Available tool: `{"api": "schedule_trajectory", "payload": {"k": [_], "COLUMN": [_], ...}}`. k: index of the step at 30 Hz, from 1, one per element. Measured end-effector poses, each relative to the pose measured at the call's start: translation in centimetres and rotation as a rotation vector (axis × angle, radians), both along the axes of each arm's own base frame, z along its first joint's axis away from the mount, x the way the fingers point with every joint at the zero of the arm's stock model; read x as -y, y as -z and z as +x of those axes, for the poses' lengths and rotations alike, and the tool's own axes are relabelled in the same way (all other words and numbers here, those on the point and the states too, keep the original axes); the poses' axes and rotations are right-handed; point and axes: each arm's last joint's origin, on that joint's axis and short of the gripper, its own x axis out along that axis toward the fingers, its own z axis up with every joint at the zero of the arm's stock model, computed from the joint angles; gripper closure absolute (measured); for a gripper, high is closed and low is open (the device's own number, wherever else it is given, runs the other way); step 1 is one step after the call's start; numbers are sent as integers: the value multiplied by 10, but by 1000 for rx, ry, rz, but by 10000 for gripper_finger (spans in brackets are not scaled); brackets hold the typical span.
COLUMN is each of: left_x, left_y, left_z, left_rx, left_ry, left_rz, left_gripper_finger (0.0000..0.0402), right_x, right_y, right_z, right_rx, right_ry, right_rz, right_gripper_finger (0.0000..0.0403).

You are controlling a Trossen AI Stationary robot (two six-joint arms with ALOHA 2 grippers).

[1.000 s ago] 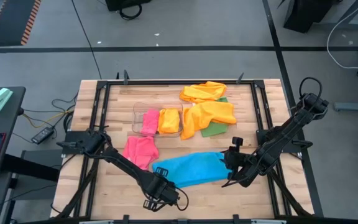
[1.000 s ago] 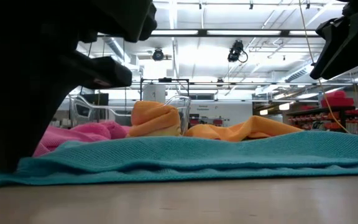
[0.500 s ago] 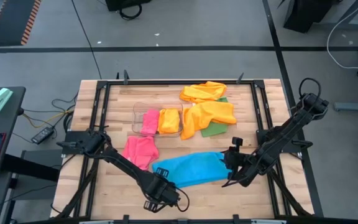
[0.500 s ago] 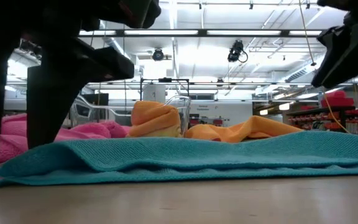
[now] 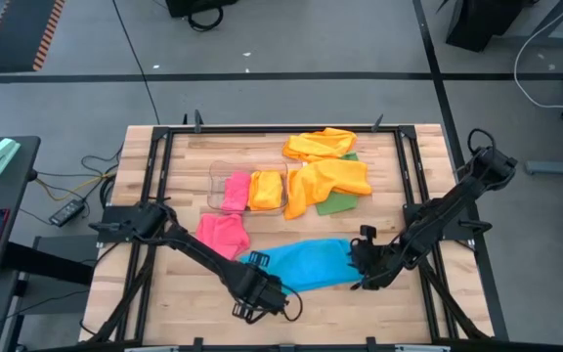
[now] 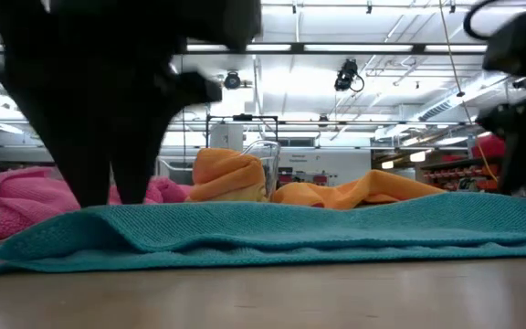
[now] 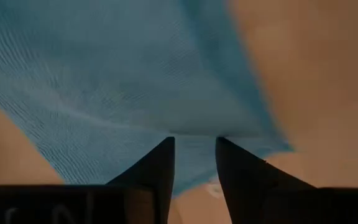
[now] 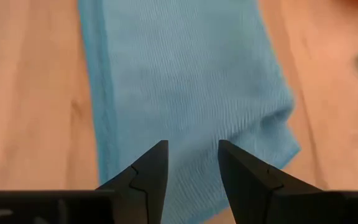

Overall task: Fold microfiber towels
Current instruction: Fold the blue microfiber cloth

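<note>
While the blue towel (image 5: pixel 306 264) lies flat near the surface's (image 5: pixel 409 303) front edge, you have the left gripper (image 5: pixel 259 289) and right gripper (image 5: pixel 363 266) at its opposite ends, jaws apart over the cloth.

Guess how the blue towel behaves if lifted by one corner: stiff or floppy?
Probably floppy: the blue towel lies limp with ripples along its edge in the low view. Likely light, being thin cloth. Its ribbed weave should resist slipping from the left gripper.

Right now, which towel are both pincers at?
The blue towel, spread flat at the table's front. The left pincer and right pincer are at its opposite ends.
</note>
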Motion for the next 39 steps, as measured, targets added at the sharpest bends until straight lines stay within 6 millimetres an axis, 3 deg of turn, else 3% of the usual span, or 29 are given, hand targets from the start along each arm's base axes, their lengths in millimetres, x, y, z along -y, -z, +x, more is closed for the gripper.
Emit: {"api": "schedule_trajectory", "payload": {"k": [6,12,20,27,34,39], "left_x": [-23,-19,-12,-12,-12,-12], "left_y": [24,29,31,32,32,32], "left_z": [-4,-6,-9,-10,-10,-10], "left_rx": [-40,-43,-29,-41,-44,-45], "left_ry": [-80,-92,-85,-84,-82,-85], "left_rz": [14,-22,-21,-24,-27,-28], "left_gripper_finger": [292,300,312,324,331,329], "right_x": [9,10,3,8,1,10], "right_y": [17,23,12,3,-12,-11], "right_z": [-10,-15,-12,-18,-9,-4], "right_rx": [-37,-98,-186,-334,-277,-193], "right_ry": [31,59,23,79,33,40], "right_rz": [41,120,154,65,24,-129], "right_gripper_finger": [254,254,254,254,255,267]}}
